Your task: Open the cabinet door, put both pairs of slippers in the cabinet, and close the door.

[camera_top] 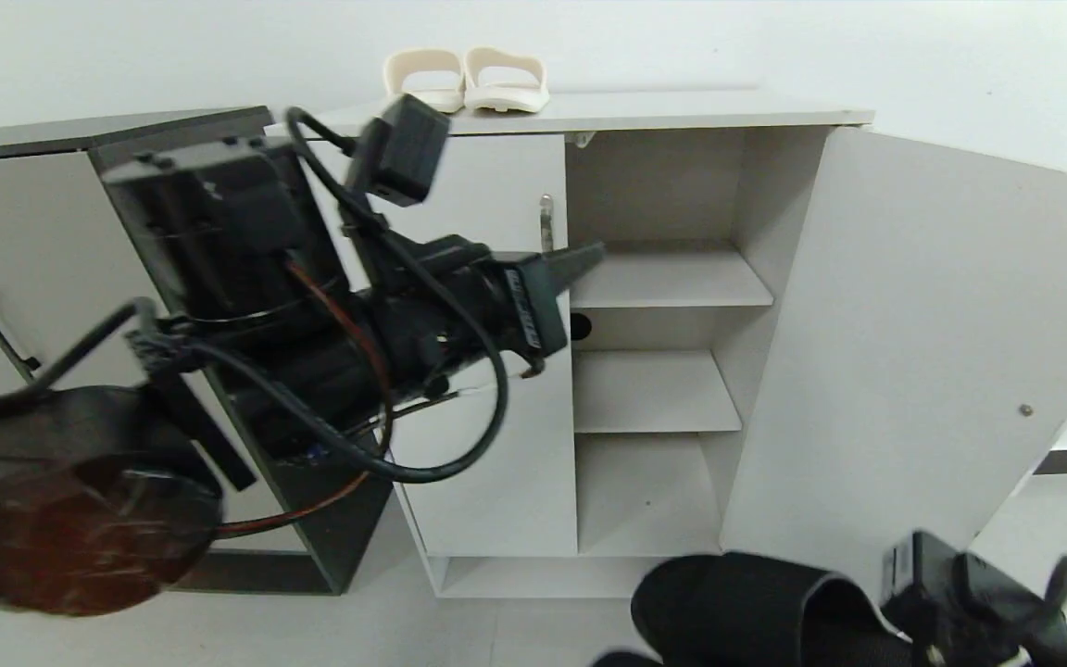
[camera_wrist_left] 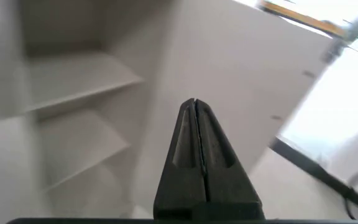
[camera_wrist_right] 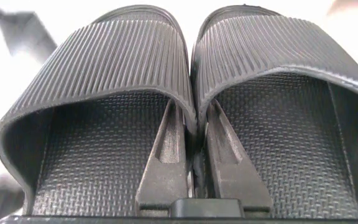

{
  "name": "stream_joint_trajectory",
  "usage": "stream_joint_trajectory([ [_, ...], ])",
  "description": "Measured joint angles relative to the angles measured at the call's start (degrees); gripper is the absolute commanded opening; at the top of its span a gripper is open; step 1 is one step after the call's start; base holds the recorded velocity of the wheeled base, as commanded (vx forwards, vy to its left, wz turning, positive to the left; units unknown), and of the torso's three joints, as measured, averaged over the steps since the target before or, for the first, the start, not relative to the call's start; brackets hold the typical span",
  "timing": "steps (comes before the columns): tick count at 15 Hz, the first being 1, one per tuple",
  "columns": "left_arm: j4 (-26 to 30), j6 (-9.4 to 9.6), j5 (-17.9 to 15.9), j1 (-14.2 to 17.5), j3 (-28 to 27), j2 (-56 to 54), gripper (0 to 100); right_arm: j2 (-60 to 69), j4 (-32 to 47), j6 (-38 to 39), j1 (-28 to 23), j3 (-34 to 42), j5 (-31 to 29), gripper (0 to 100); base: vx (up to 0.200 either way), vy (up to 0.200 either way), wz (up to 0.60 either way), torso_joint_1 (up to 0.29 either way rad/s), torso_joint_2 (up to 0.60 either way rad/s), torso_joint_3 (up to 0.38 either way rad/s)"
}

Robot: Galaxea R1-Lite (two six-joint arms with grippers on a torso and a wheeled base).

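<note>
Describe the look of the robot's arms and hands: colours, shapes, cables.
The left arm is black, built of blocky housings, with looped black cables and one reddish wire. Its left hand has two slim black fingers tapering to a wedge, with small white print at the base. The right hand has matching tapered black fingers with recessed sides.

The pair of black rubber slippers [camera_wrist_right: 123,68] is black all over; its straps carry fine parallel ribs and its footbeds a small diamond grain; the pair of cream foam slippers [camera_top: 466,81] is plain, without pattern; the white wooden cabinet [camera_top: 515,509] is white on doors and shelves, with a pale grey top and a small silver metal handle [camera_top: 546,222]; the dark grey cabinet [camera_top: 339,528] has a light grey front; the left gripper [camera_wrist_left: 195,109] and the right gripper [camera_wrist_right: 194,107] are matte black.
</note>
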State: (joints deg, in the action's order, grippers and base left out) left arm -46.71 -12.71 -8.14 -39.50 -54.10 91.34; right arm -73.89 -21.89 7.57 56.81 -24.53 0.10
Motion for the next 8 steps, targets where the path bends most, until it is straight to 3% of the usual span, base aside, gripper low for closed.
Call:
stream_joint_trajectory([
  [3, 12.58, 3.55, 16.84, 0.3, 7.14, -14.58, 0, -7.67, -7.5, 5.53, -0.5, -5.13, -15.29, 0, 0.0, 0.0, 0.0, 0.0, 0.0, 0.0],
  [5, 25.32, 5.9, 24.86, 1.55, 12.21, -28.11, 0, -11.08, -8.64, 5.67, -0.44, -5.62, -17.27, 0, 0.0, 0.0, 0.0, 0.0, 0.0, 0.0],
  [7, 36.75, 7.88, 29.44, 8.36, 17.62, -42.95, 0, -12.87, -8.79, 5.64, 0.4, -5.16, -17.51, 0, 0.0, 0.0, 0.0, 0.0, 0.0, 0.0],
  [8, 41.39, 9.16, 31.13, 14.29, 21.47, -50.97, 0, -13.52, -8.79, 5.64, 0.83, -4.6, -17.66, 0, 0.0, 0.0, 0.0, 0.0, 0.0, 0.0],
])
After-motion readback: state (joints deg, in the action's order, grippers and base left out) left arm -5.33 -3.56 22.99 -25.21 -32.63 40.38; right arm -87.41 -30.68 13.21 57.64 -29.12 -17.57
